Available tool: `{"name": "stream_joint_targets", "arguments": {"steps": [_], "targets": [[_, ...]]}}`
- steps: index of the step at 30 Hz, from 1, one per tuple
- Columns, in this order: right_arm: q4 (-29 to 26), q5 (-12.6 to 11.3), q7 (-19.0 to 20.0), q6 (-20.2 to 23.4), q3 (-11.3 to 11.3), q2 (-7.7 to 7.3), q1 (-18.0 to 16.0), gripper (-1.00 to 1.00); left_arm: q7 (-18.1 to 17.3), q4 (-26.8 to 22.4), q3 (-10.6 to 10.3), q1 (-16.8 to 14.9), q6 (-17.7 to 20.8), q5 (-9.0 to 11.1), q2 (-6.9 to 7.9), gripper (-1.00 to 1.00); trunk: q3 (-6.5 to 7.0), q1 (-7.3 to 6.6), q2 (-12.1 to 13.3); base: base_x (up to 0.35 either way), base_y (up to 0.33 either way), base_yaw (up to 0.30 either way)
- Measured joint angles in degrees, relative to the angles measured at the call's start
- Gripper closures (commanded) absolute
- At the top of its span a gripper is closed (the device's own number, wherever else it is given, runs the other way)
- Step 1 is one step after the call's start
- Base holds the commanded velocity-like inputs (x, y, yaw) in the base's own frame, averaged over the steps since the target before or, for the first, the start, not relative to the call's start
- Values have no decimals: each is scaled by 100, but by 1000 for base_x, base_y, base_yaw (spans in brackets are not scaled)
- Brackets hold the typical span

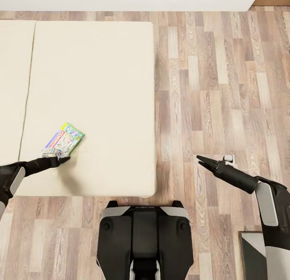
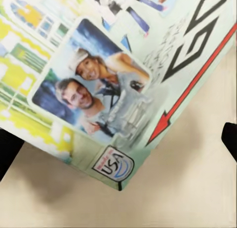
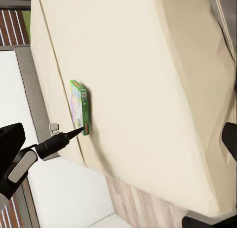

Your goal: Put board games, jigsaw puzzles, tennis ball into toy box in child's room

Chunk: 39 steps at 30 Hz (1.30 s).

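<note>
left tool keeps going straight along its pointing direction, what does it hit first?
Likely the green board game on the bed: the left tool points at its near corner, about touching. Contact can't be confirmed.

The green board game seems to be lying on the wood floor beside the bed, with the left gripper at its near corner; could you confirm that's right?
Not quite. The green board game lies on the bed, not the floor, as the head view shows. The left gripper is indeed at its near corner.

Cream bed (image 1: pixel 100 70) w/ one green board game (image 1: pixel 64 139) near its front-left corner.
</note>
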Motion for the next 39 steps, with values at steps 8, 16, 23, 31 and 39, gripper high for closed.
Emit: {"name": "stream_joint_targets", "arguments": {"steps": [8, 16, 23, 31, 39], "targets": [[2, -1, 1, 0, 1, 0, -1, -100, -2, -39, 1, 1, 4, 4, 0, -100, 0, 0, 0, 0, -61, 0], [4, 11, -74, -1, -12, 38, 57, -100, 190, -245, -31, -197, 196, -67, 194, -100, 0, 0, 0, 0, -2, 0], [3, 14, -103, -5, 0, 2, 47, -100, 175, -382, -6, -210, 29, -89, 227, -100, 0, 0, 0, 0, 0, 0], [2, 16, -120, -6, 6, -15, 44, -100, 170, -388, -17, -188, -116, -99, 250, -100, 0, 0, 0, 0, 0, 0], [2, 16, -122, -7, 8, -24, 43, -100, 167, -389, -4, -189, -119, -105, 275, -100, 0, 0, 0, 0, 0, 0]]}}
